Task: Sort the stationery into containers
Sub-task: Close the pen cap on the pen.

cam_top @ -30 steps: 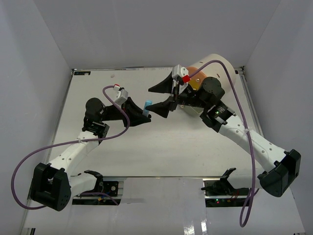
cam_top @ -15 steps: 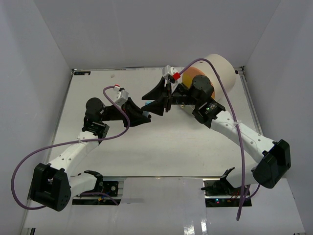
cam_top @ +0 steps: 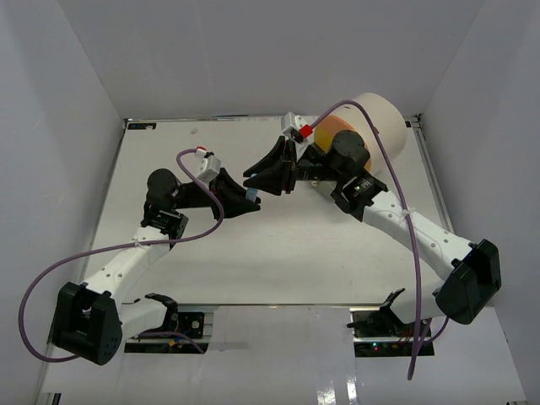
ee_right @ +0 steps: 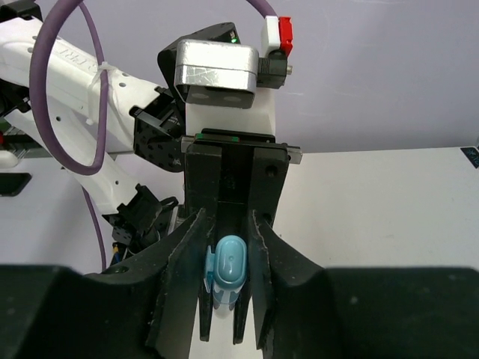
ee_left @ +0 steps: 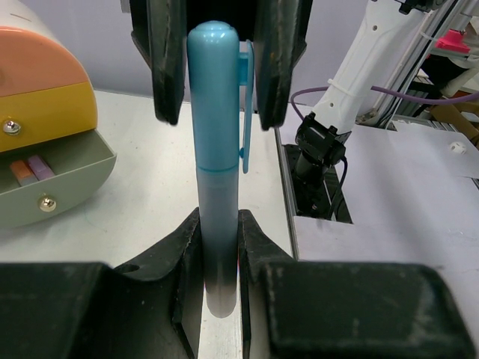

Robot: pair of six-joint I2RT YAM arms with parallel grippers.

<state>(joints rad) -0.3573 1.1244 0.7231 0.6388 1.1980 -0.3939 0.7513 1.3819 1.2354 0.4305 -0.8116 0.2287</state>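
Two arms meet at the centre of the top view over the white table (cam_top: 295, 261). Since a second ago the right arm (cam_top: 396, 224) has moved only a little. The right gripper (ee_right: 227, 224), then spread wide, has narrowed, and its fingers are closing on the pen's cap from both sides. The left gripper (ee_left: 217, 232) has not shifted; its jaws are pinched on the lower barrel of the pen (ee_left: 213, 149), holding it off the table between the two tools.

At the upper right of the top view lies the cream cylinder (cam_top: 375, 114), smooth and matte. In the left wrist view, at the left edge, its round face shows as stacked drawers: an orange drawer (ee_left: 37, 60), a yellow drawer (ee_left: 45, 112) and a grey-olive drawer (ee_left: 52, 198), the lower two with small metallic knobs. The grey-olive one is pulled out, with an orange piece (ee_left: 22, 172) and a purple piece (ee_left: 41, 166) side by side inside. Both grippers are black plastic with a rough, grainy surface. The pen is a slim, glossy teal-blue cylinder with a rounded cap end and a thin flat clip (ee_left: 245, 105) down one side.
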